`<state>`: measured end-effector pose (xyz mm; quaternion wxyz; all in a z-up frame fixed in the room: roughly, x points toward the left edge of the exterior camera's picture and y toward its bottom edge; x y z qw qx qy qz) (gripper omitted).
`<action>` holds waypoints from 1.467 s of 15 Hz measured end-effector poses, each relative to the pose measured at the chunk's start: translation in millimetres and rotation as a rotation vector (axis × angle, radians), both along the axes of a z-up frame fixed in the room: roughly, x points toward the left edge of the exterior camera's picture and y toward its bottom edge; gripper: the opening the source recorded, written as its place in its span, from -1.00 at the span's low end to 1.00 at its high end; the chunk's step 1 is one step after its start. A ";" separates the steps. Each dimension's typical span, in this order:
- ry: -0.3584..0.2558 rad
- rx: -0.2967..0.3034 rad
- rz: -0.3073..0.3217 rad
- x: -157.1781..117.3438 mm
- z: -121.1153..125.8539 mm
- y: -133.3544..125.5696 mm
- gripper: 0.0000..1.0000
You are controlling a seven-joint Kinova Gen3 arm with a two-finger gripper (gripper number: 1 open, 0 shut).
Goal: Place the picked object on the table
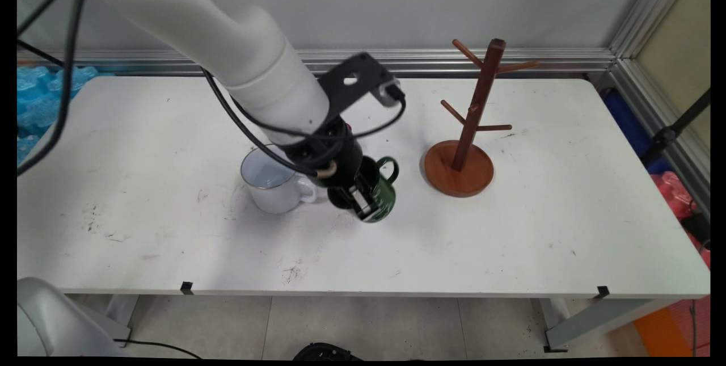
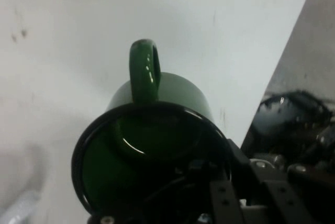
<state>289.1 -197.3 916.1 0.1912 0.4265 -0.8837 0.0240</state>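
Green enamel mug (image 1: 379, 196) gripped at rim by black two-finger gripper (image 1: 363, 202), lifted tilted beside white enamel mug (image 1: 272, 181); wooden mug tree (image 1: 468, 127) on its far side.

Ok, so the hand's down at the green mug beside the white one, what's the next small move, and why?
Probably a short move toward the table's front edge and down, to set the lifted mug on the table and let go. The hand sits at the rim of the green mug, and the white mug stands close beside it, its handle turned toward the hand. Moving clear of the white mug before letting go seems safest.
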 end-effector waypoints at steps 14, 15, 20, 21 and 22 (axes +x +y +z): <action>-0.192 0.153 -0.009 -6.5 -57.2 4.6 -1.00; -0.204 0.160 -0.010 -5.5 -60.2 4.6 -1.00; -0.256 0.191 -0.010 -1.2 -72.4 2.8 -1.00; -0.264 0.195 -0.009 -0.6 -74.3 2.2 -1.00; -0.269 0.198 -0.008 -0.3 -75.6 1.7 -1.00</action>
